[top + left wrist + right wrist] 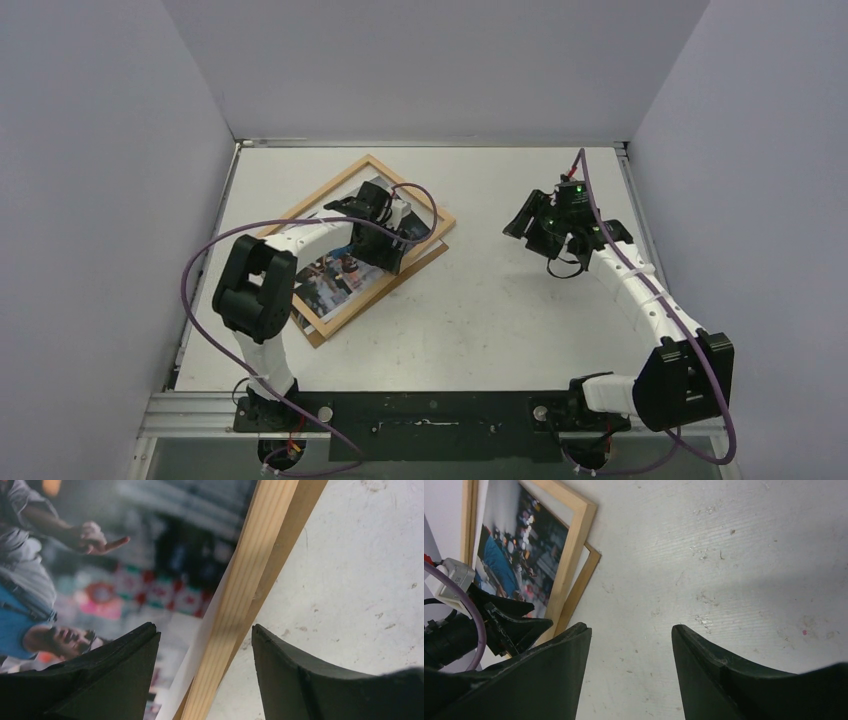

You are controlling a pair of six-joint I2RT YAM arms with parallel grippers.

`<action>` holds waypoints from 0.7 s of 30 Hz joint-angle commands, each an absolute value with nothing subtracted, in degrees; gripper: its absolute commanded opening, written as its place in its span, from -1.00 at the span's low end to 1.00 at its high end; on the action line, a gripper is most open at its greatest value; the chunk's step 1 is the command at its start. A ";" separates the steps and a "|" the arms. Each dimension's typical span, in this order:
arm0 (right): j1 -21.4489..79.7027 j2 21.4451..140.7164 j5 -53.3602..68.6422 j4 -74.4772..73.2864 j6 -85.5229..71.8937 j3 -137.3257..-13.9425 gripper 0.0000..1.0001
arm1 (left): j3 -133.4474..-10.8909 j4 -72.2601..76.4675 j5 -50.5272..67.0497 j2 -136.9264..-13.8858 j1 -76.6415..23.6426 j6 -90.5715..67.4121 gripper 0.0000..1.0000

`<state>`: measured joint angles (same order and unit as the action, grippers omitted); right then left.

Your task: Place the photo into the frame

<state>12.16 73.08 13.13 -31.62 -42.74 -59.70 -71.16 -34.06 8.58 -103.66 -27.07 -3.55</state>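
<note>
The thin light-wood picture frame (250, 570) lies flat on the white table (724, 555). It sits a bit crooked on top of a flat brown board (586, 575) whose edge peeks out beside it. The shiny colour photo of a street with a person in blue (100, 565) lies inside the frame's bars. Its white edge runs right along one bar, and I cannot tell if that edge is under the bar or just next to it. The left gripper (204, 628) hangs low over that bar with its two black fingers spread. One finger is over the photo and one is over the table, and the bar between them is not squeezed. The right gripper (629, 627) is well away over bare table, fingers spread too, with nothing in them. If the left fingers close here, they could catch the photo's edge with the bar and bend it. A push or lift on just this side could turn the frame more, so the slippery photo slides out of place.
</note>
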 commanded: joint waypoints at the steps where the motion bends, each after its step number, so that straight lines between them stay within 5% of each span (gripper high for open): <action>1: 12.77 74.00 13.97 -29.35 -42.18 -59.07 0.21 | -76.81 -35.64 8.95 -106.67 -28.53 -1.27 0.31; 14: 12.75 75.06 14.33 -28.88 -41.75 -56.72 0.20 | -76.19 -35.30 8.65 -109.27 -28.83 -1.13 0.11; 21: 12.74 74.44 13.97 -28.37 -42.46 -55.26 0.20 | -76.54 -35.40 9.66 -109.57 -29.00 -1.37 -0.25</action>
<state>12.45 75.40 14.31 -30.44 -42.50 -55.96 -74.35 -35.29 8.69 -109.36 -28.77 -2.15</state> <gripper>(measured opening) 0.600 0.429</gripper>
